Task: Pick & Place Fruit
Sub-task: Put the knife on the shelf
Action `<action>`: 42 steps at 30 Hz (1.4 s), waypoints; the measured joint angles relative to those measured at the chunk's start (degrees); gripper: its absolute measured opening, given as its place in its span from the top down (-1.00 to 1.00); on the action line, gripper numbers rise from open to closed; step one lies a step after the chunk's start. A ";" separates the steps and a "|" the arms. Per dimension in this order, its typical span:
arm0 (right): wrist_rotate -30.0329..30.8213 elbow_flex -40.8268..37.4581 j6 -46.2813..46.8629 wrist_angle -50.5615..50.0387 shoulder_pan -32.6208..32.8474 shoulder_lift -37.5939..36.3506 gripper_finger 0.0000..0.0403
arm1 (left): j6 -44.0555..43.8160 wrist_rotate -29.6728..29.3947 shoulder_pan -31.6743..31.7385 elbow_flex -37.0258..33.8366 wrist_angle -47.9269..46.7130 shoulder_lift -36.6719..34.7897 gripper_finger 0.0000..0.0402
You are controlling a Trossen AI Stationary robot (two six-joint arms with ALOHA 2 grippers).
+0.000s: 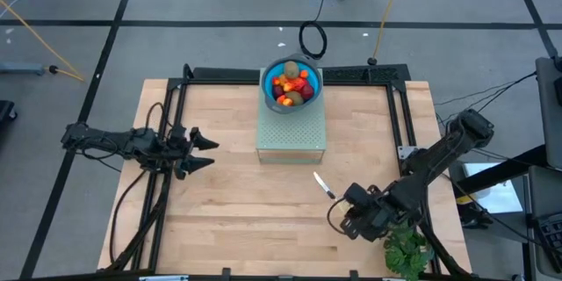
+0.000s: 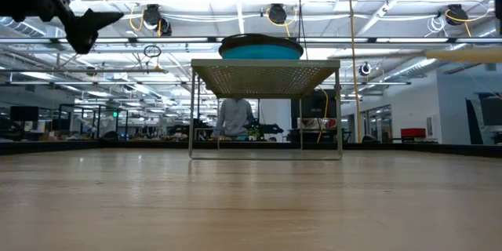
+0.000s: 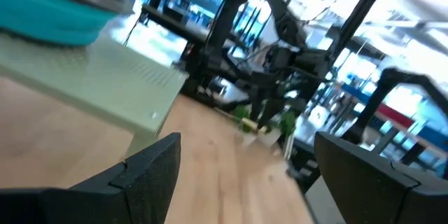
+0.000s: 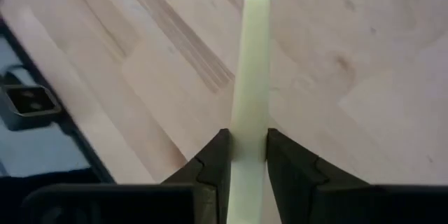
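**Fruit sits in the raised bowl at the far edge, and both grippers are well away from it**

Seen from above, a wooden table (image 1: 263, 219) holds a pale green perforated stand (image 1: 291, 132) at its far middle. On the stand rests a blue bowl (image 1: 266, 81), and the fruit (image 1: 293, 86) is heaped inside it: red, orange and brown-green pieces together. No loose fruit shows on the tabletop.

The left gripper (image 1: 207, 151) hovers above the table's left side with its fingers spread apart and nothing between them. It points roughly toward the stand, which lies just ahead of it and a little toward the far edge. The left wrist view shows the stand and bowl rim close by.

The right gripper (image 1: 344, 195) is near the front right of the table, farther from the bowl. Its fingers are clamped on the cream handle of a knife (image 4: 250, 70), whose long axis runs straight out from the fingers, with the blade tip pointing toward the table's centre. A green leafy bunch (image 1: 408, 252) lies beside that arm at the front edge.

Judging from this layout, the left arm is the nearer and the free one, so any reach for the fruit would go up and over the bowl's rim from the left
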 joint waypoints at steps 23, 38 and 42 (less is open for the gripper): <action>13.03 0.03 -21.20 12.40 -5.97 -8.24 0.65 | -10.41 -0.68 -1.03 0.02 31.60 23.93 -0.61; 12.99 0.04 -41.29 27.52 -13.78 -8.21 0.65 | -5.67 -9.51 -9.49 15.23 39.13 46.49 -0.61; 13.02 0.04 -45.14 31.51 -15.43 -8.21 0.65 | -3.01 -11.88 -10.26 23.27 32.91 51.28 -0.61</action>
